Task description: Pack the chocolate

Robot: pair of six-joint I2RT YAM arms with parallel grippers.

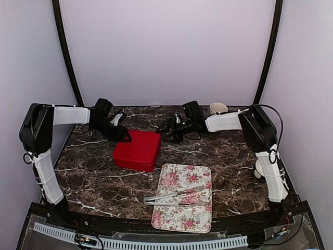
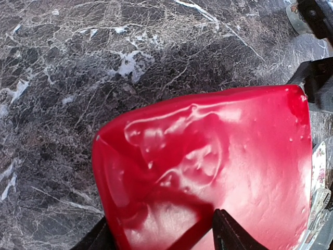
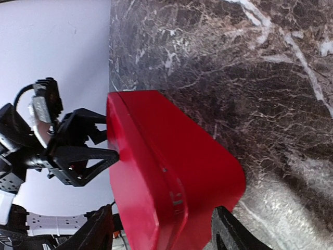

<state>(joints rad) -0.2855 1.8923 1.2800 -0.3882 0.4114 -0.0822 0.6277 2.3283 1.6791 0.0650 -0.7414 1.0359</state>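
Note:
No chocolate shows in any view. A closed red box (image 1: 138, 150) sits mid-table; its glossy lid (image 2: 218, 156) fills the left wrist view. My left gripper (image 1: 124, 136) is at the box's back left corner, open. One finger (image 2: 229, 234) rests over the lid and the other (image 2: 96, 237) is beside the box wall. From the right wrist view, the left gripper (image 3: 110, 141) has its fingertips at the lid's edge. My right gripper (image 1: 169, 133) is at the back right corner, open, with its fingers (image 3: 229, 234) straddling the red box (image 3: 171, 172).
A floral tray (image 1: 207, 172) lies in front of the box, with metal tongs (image 1: 174, 197) lying across it. A white paper cup (image 1: 218, 108) stands at the back right, behind the right arm. The tabletop (image 1: 93, 177) is dark marble.

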